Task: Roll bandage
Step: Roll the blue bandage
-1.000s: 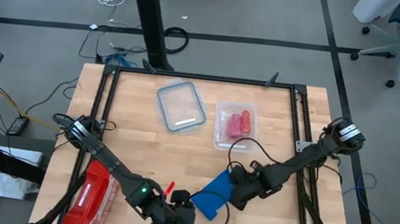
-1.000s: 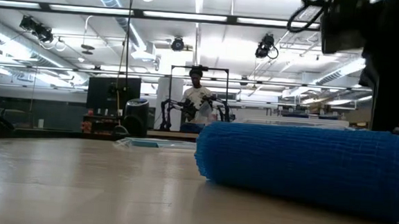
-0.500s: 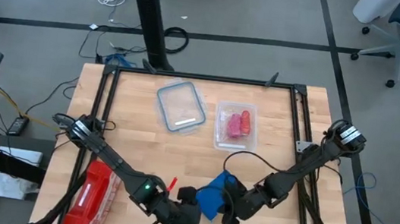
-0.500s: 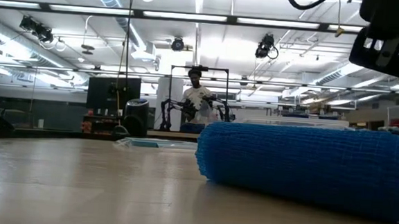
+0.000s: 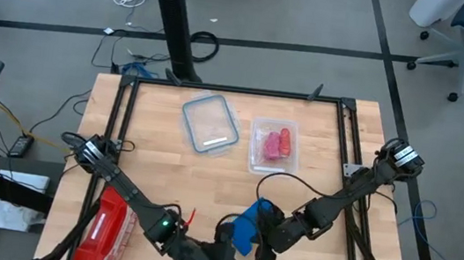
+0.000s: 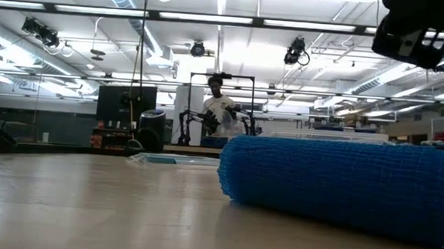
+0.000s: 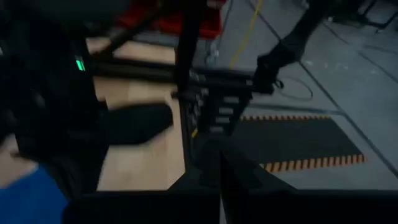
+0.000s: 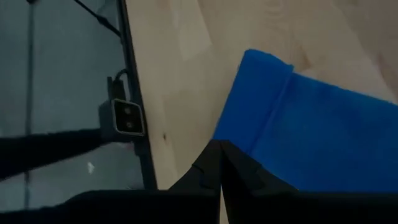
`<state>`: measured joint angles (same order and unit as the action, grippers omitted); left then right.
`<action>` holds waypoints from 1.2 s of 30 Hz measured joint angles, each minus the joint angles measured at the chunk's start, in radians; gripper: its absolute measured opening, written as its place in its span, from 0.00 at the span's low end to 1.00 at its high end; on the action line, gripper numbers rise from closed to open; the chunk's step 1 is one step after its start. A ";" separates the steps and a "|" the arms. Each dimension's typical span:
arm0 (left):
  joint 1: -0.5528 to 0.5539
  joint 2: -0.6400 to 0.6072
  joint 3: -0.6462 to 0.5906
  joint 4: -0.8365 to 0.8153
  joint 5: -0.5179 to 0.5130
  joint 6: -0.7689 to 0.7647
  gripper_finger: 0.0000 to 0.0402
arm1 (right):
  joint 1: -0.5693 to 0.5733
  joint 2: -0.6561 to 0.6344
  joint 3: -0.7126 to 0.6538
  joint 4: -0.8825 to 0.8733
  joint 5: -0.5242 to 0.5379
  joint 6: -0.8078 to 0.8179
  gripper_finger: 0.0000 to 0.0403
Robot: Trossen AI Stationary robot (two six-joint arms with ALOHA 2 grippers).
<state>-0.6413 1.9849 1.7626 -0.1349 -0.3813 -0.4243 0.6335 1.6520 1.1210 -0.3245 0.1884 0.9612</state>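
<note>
The bright blue bandage (image 5: 247, 223) lies on the wooden table near its front edge. It is a flat band with one end folded or rolled over (image 8: 258, 99), and it fills the right of the low view (image 6: 342, 186). My left gripper (image 5: 230, 243) is shut high above the table, and a bit of blue shows beside it in the left wrist view (image 7: 28, 196). My right gripper (image 5: 267, 241) is shut at the bandage's near right side, with its fingertips (image 8: 219, 149) over the band's edge. My left gripper is well above the bandage and does not touch it. My right gripper has its shut fingertips over the bandage's edge (image 8: 233, 140), slanting down from the table's right; its own fingers hide the spot, so I cannot tell whether it touches.
A clear lidded box (image 5: 210, 124) and a clear tray with pink-red rolls (image 5: 275, 144) stand at the back of the table. A red wrapped pack (image 5: 110, 222) lies at the near left. A dark gripper part hangs at the low view's top right (image 6: 413, 32). A person stands far behind.
My right gripper has gone from the bandage's far right side toward the table's near edge and is still moving. My left gripper has gone toward the table's right edge and upward. The bandage has stayed where it was.
</note>
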 joint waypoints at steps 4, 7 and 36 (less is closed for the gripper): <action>0.025 -0.046 0.000 0.051 -0.001 0.052 0.00 | -0.002 -0.001 0.091 -0.128 -0.010 -0.067 0.00; 0.037 -0.085 0.000 0.074 -0.001 0.096 0.00 | -0.003 -0.001 0.159 -0.257 -0.009 -0.120 0.00; 0.039 -0.300 0.001 0.242 0.309 0.254 0.00 | 0.025 -0.003 0.275 -0.493 -0.088 -0.043 0.00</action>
<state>-0.6022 1.6844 1.7639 0.1069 -0.0726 -0.1705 0.6582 1.6485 1.3960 -0.8179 0.1005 0.9180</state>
